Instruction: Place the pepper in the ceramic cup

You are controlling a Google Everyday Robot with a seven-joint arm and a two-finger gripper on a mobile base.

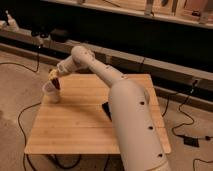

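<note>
The white ceramic cup (50,93) stands upright near the far left corner of the wooden table (80,125). My gripper (54,76) is just above the cup's right rim, at the end of the arm that reaches in from the lower right. It is shut on the dark red pepper (57,84), which hangs down from the fingers with its lower end at the cup's rim, on the right side. I cannot tell whether the tip is inside the cup.
A flat black rectangular object (106,109) lies on the table's middle, partly hidden by my white arm (132,120). Cables run over the floor to the left and right. A dark shelf or bench (125,35) stands behind the table.
</note>
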